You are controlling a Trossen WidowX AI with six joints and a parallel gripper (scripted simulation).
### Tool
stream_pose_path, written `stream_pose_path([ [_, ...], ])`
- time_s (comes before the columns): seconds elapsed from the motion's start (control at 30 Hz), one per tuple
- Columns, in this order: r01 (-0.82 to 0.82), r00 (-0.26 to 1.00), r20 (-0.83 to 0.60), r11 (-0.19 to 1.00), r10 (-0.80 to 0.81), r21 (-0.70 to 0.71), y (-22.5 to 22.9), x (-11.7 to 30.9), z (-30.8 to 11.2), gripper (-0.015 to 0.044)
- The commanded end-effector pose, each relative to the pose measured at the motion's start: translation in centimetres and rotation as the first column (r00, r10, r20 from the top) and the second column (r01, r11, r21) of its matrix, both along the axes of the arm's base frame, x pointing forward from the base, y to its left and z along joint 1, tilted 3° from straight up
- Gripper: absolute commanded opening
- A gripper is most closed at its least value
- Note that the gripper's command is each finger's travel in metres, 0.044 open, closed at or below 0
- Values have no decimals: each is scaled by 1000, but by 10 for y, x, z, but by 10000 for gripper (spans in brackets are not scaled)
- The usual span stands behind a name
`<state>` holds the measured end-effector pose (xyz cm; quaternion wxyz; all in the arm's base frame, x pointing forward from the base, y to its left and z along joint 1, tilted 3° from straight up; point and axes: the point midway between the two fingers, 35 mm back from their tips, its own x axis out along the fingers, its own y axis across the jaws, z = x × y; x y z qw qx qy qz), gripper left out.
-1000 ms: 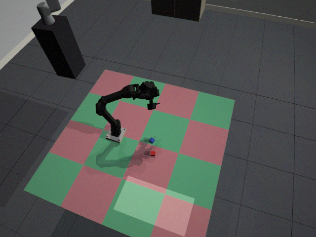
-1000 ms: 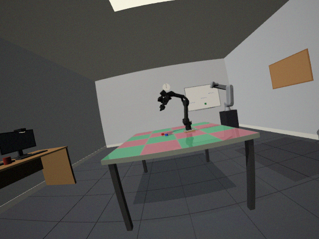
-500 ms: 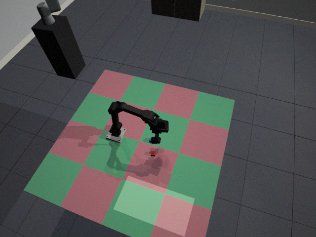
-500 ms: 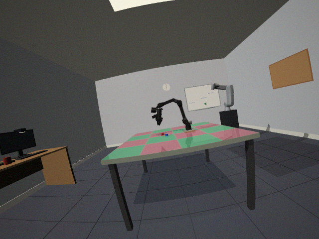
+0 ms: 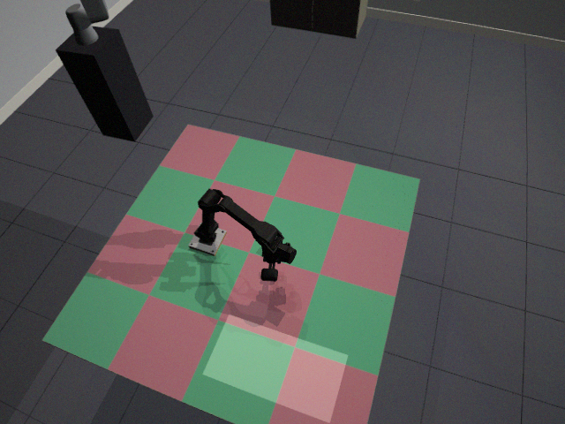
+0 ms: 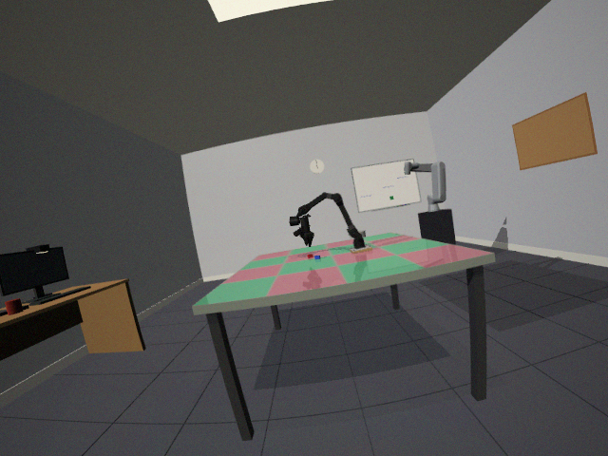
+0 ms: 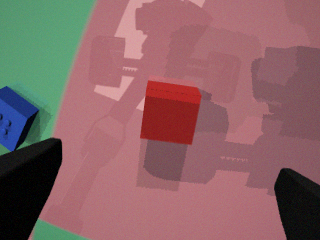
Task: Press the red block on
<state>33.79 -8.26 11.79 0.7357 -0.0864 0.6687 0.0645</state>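
The red block (image 6: pixel 310 256) (image 7: pixel 170 117) lies on a pink square of the table, a little above the middle of the wrist view. The blue block (image 6: pixel 316 256) (image 7: pixel 14 119) lies apart from it on a green square, at the left edge of the wrist view, with studs visible on one face. My gripper (image 6: pixel 308 243) (image 7: pixel 174 167) is open and empty. It points down and hangs above the table, over the red block, which appears between the widely spaced fingers in the wrist view. In the top view the arm hides both blocks.
The arm's base plate (image 5: pixel 219 246) stands on the checkered table (image 5: pixel 182 351) (image 6: pixel 343 289). Shadows of the arm fall around the red block. A desk (image 6: pixel 105 318) with a monitor and a dark pedestal (image 5: pixel 109 87) (image 6: pixel 437 225) with a grey arm stand away from the table.
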Motion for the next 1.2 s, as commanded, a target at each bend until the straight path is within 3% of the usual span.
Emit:
stream_pose_path([
  [0.0, -4, 1000, -23, 1000, 4, 0, -2, -1, -28, 440],
  [0.93, -4, 1000, -23, 1000, 4, 0, -2, 5, -70, 440],
  [1.17, -4, 1000, -23, 1000, 4, 0, -2, 5, -70, 256],
])
